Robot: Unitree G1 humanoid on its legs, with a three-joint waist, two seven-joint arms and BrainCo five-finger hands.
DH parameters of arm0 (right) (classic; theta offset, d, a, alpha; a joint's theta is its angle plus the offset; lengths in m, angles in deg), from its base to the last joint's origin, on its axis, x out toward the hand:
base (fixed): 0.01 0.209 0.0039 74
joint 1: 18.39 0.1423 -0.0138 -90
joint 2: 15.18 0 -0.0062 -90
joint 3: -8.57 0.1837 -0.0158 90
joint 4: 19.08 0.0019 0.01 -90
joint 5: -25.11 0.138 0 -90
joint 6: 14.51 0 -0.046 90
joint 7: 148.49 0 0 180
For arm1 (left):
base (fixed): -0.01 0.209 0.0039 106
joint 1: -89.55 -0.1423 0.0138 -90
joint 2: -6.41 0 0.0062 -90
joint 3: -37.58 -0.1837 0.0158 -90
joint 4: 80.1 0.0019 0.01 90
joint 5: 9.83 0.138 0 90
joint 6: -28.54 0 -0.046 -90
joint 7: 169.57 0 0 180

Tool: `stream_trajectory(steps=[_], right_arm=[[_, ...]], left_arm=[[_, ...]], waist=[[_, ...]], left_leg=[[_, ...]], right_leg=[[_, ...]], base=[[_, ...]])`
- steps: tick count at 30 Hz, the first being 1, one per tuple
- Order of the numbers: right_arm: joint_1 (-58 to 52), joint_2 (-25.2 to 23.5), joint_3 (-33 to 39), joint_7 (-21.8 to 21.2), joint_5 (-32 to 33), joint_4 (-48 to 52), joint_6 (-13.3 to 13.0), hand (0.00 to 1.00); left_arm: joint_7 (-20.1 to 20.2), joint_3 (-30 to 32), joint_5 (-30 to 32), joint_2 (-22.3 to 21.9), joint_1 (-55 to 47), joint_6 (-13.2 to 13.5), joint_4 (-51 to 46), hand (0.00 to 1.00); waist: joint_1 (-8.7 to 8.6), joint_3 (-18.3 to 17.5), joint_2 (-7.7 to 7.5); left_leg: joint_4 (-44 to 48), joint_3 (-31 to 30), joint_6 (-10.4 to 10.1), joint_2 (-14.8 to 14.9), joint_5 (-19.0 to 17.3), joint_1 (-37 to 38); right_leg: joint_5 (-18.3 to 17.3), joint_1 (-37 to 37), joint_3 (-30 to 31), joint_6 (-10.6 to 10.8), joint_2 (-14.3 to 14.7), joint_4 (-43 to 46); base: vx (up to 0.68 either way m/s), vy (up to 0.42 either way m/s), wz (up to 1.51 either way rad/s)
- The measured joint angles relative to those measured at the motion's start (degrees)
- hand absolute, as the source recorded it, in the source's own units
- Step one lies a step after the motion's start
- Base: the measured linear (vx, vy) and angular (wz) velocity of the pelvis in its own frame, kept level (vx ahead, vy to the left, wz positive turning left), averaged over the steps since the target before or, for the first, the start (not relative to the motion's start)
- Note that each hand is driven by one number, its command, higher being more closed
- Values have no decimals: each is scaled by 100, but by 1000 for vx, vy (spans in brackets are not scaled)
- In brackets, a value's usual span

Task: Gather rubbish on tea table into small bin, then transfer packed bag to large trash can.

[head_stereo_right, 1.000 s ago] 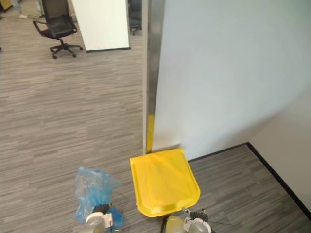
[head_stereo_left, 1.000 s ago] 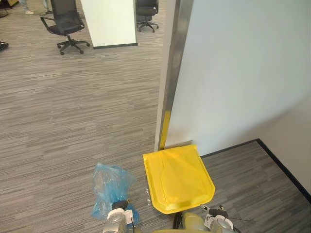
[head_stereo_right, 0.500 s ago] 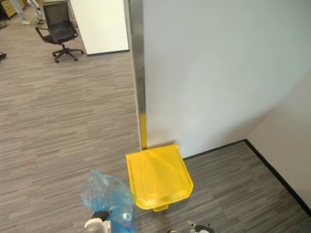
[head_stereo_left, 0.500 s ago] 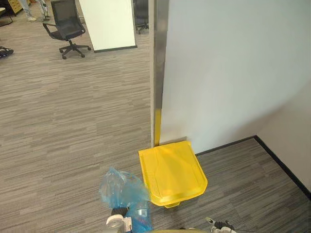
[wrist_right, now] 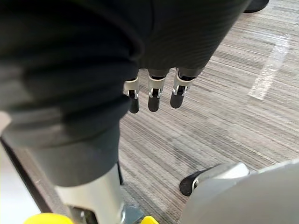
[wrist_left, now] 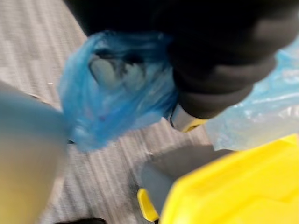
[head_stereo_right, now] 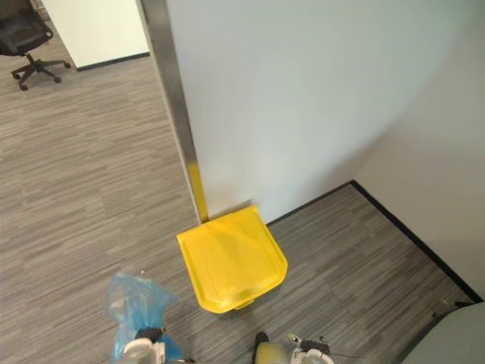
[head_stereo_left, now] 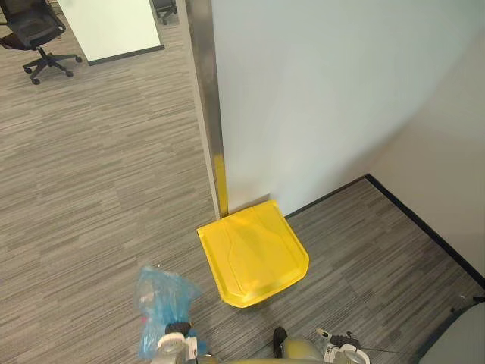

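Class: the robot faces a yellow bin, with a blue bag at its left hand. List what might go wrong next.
1. The yellow lid is shut; a bag released onto it would likely slide to the carpet.
2. The blue bag hangs at the left hand, beside the lid, not over it.
3. The right hand is open and free but not on the lid.

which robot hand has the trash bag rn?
The left robot hand: its fingers grip the blue bag. The right robot hand hangs with straight fingers, holding nothing.
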Motion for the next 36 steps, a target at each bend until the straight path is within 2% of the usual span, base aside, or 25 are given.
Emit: stream_trajectory(steps=[1,2,3,5,6,7,17,26,29,30,31,32,33,34,36], right_arm=[[-21,-82,12,-1,3,-42,11,0],[-68,-97,19,-6,6,-50,15,0],[-6,-89,33,-9,7,-40,-12,0],[175,72,140,-5,11,-171,-7,0],[168,138,248,-6,11,-299,10,0],[154,146,302,-4,12,-309,15,0],[15,136,410,2,19,-319,10,0],[8,169,400,2,15,-320,9,0],[-3,168,384,0,14,-307,14,0],[-9,160,363,-3,11,-260,12,0],[11,157,304,-5,11,-246,9,0],[15,152,285,-7,11,-246,8,0],[37,142,293,-7,30,-233,3,0],[172,128,254,-4,28,-32,-6,0],[231,117,160,-8,18,3,-9,0]], left_arm=[[-3,4,0,35,-22,-8,-50,100],[-4,16,0,34,-5,-9,-48,100],[-1,85,0,-37,-100,-18,2,100],[-3,117,-13,-223,-99,-15,111,100],[-3,97,-103,-259,-95,-12,140,100],[-3,93,-124,-264,-100,-13,149,100],[-6,134,-157,-223,-106,-23,205,100],[-3,115,-156,-1,-253,-34,425,100],[-2,100,-147,24,-254,-34,416,100],[0,96,-134,22,-234,-33,414,100],[0,113,-104,11,-219,-36,417,100],[0,128,-104,-10,-211,-37,416,100],[-1,149,-103,-45,-180,-41,417,100],[-2,157,-100,-56,-137,-51,422,100],[-4,156,-100,-60,-17,-48,416,100]], waist=[[16,-58,-180],[44,-89,-217],[221,-157,-133],[224,-91,141],[219,-82,225],[214,-102,244],[195,-68,196],[207,-66,183],[195,-44,136],[195,-33,113],[184,-12,93],[190,-1,105],[193,64,150],[139,216,260],[129,285,178]], left_leg=[[-24,-72,-8,-141,-3,39],[-13,-68,-20,-164,-11,14],[20,34,-31,-118,-18,-35],[173,-86,-44,-34,-11,-192],[172,-164,-45,-47,9,-179],[171,-211,-52,-56,19,-178],[-285,-393,-13,-129,356,25],[-395,108,-15,-152,224,22],[-216,211,13,-194,42,32],[-139,251,36,-213,-37,48],[-100,300,94,-231,-169,130],[-108,310,121,-234,-199,170],[-87,311,224,-222,-248,279],[-16,299,292,-182,-366,470],[353,285,295,-100,-692,591]], right_leg=[[-304,52,-85,128,-140,78],[-317,87,-80,150,-145,-68],[-242,316,-53,79,-60,-681],[173,559,-95,67,70,-1272],[215,653,-165,79,58,-1360],[226,677,-185,82,51,-1376],[596,925,-305,58,25,-1810],[922,790,424,89,149,-2352],[779,617,524,181,121,-1960],[715,505,543,187,98,-1672],[531,275,468,313,45,-1098],[514,191,421,346,19,-905],[497,-68,270,527,9,-192],[362,-624,-16,629,-14,750],[246,-994,-344,363,-8,764]], base=[[67,-14,45],[45,-56,-10],[1,-26,-40],[-41,5,-9],[-79,4,25],[-80,-2,27],[-102,3,6],[-36,21,-35],[81,51,-30],[93,52,-24],[92,38,-29],[98,38,-34],[62,39,-26],[59,54,-17],[144,44,1]])
